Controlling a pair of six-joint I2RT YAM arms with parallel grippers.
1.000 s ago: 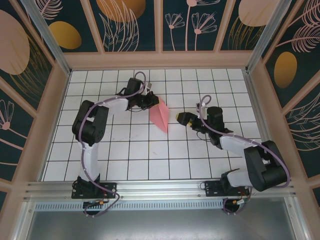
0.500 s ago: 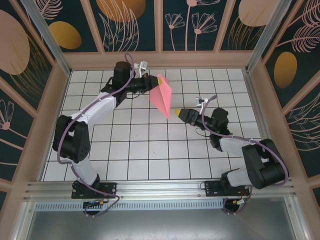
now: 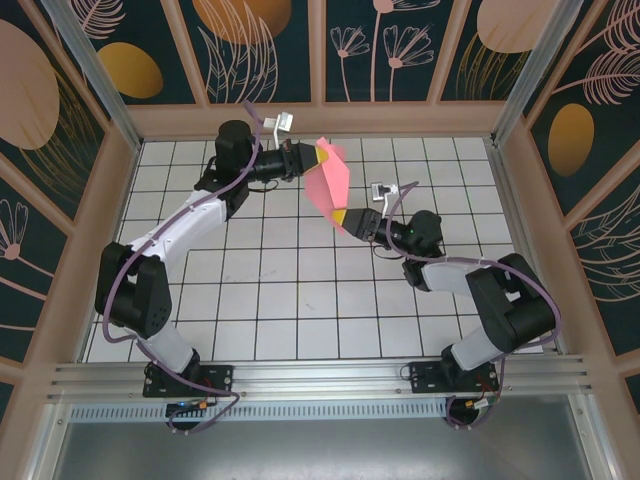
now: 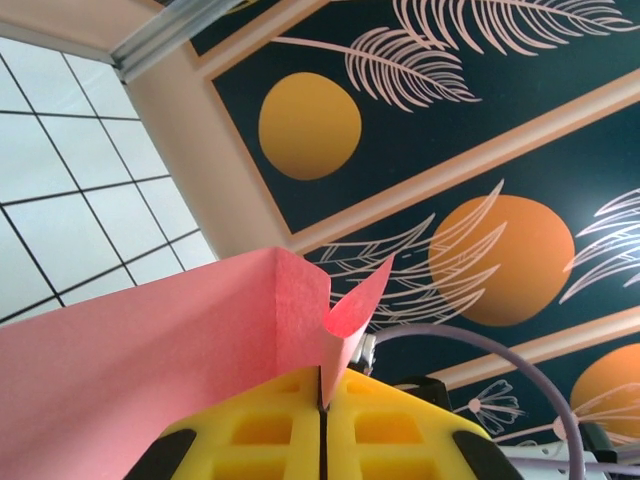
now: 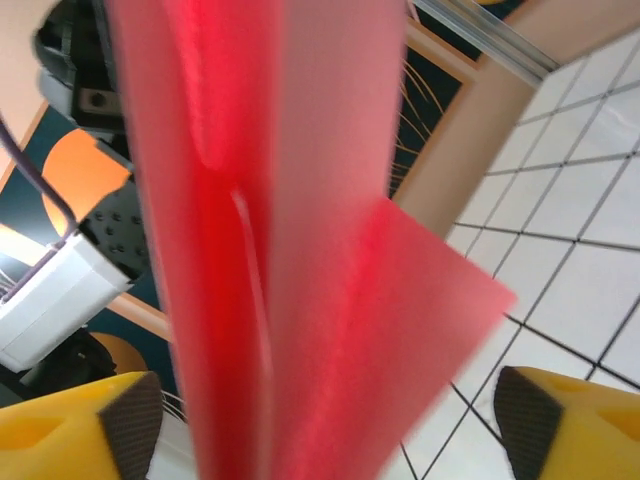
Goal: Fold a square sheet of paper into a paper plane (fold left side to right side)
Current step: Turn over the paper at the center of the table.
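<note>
The square sheet of paper point(image 3: 328, 182) is salmon pink and folded into a creased, pointed shape, and it hangs in the air above the back of the table. My left gripper point(image 3: 312, 157) is shut on its upper end. In the left wrist view the yellow pads point(image 4: 400, 430) pinch a creased edge of the paper point(image 4: 150, 350). My right gripper point(image 3: 345, 218) is open at the paper's lower tip. In the right wrist view the blurred paper point(image 5: 300, 250) hangs between the wide-apart fingers point(image 5: 530, 420), and I cannot tell whether it touches either of them.
The white grid table point(image 3: 300, 300) lies below both arms. Patterned dark walls with wooden frames point(image 3: 320, 118) close in the back and sides. A metal rail point(image 3: 320, 375) runs along the near edge by the arm bases.
The left gripper has lifted the paper off the table and carried it up and back. The right gripper has moved left to the paper's lower tip, and its jaws have narrowed a little.
</note>
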